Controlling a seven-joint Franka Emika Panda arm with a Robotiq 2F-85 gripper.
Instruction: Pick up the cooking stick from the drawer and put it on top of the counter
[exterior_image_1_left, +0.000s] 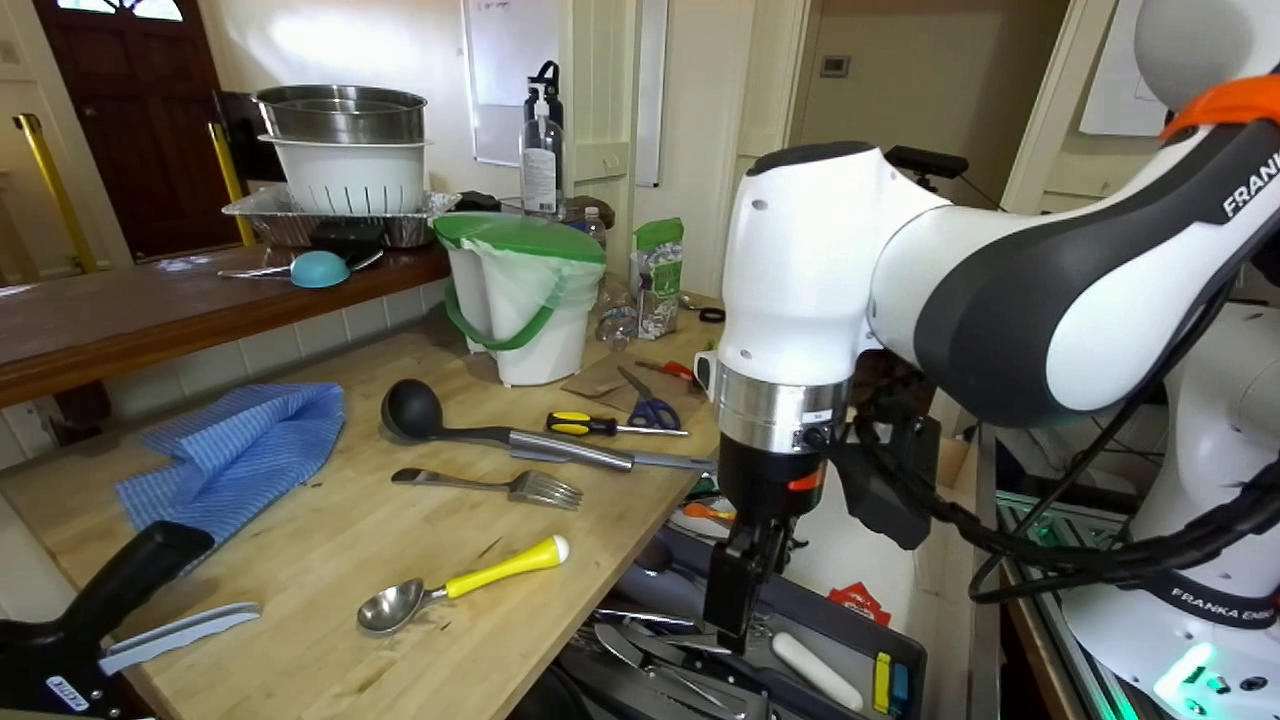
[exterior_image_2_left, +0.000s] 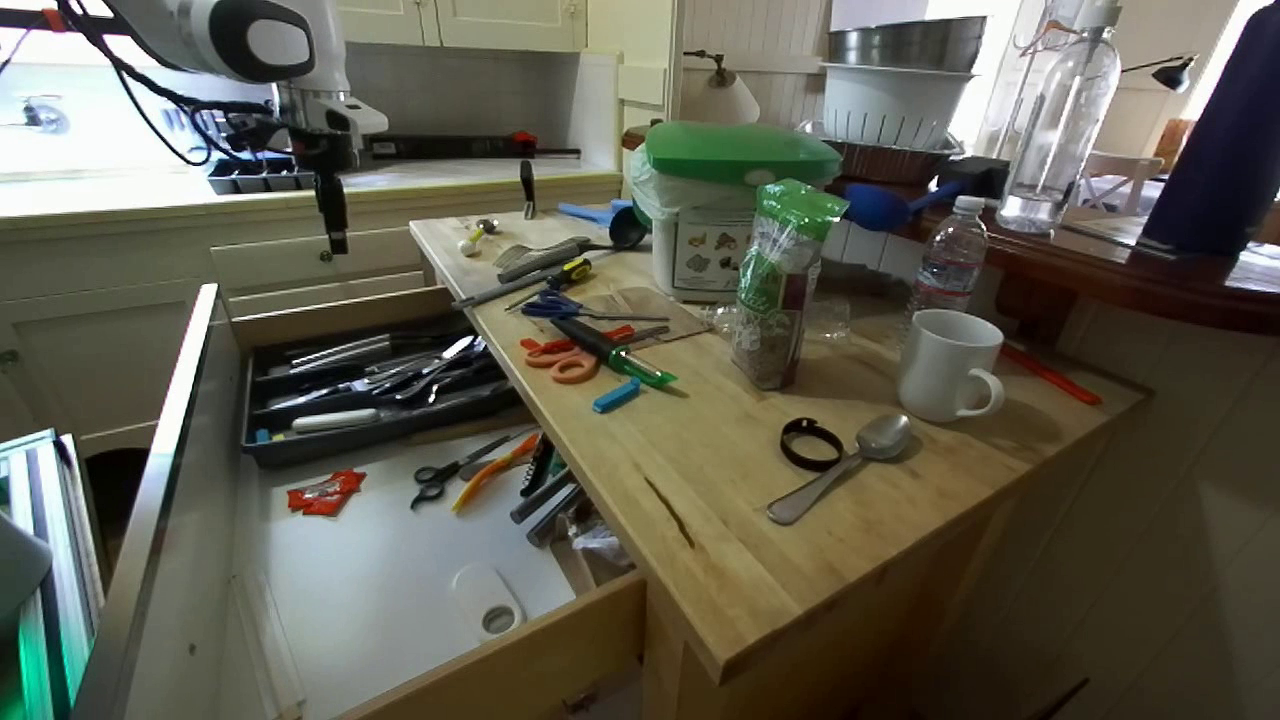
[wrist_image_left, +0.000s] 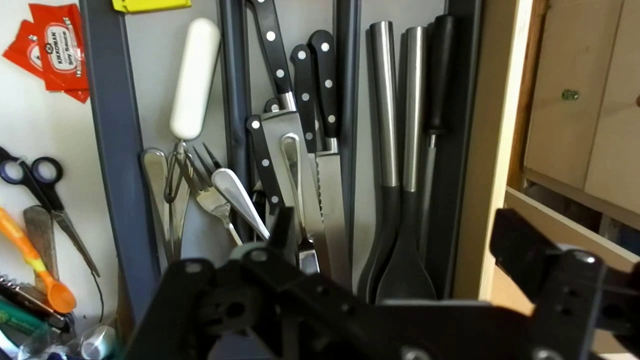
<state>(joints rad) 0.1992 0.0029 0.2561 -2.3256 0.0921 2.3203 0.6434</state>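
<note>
The cooking stick lies in the dark utensil tray of the open drawer. Its broad black head and straight steel handle show in the wrist view; the head's end is hidden behind the gripper. A similar black-headed utensil with a steel handle lies against its left side. My gripper is open and empty, with its fingers spread either side of the cooking stick's head in the picture. It points down above the tray in both exterior views. The counter stands beside the drawer.
Knives, forks and a white-handled tool fill neighbouring tray compartments. The drawer's wooden wall is close on the right. On the counter lie a black ladle, a fork, a yellow-handled spoon and a blue cloth.
</note>
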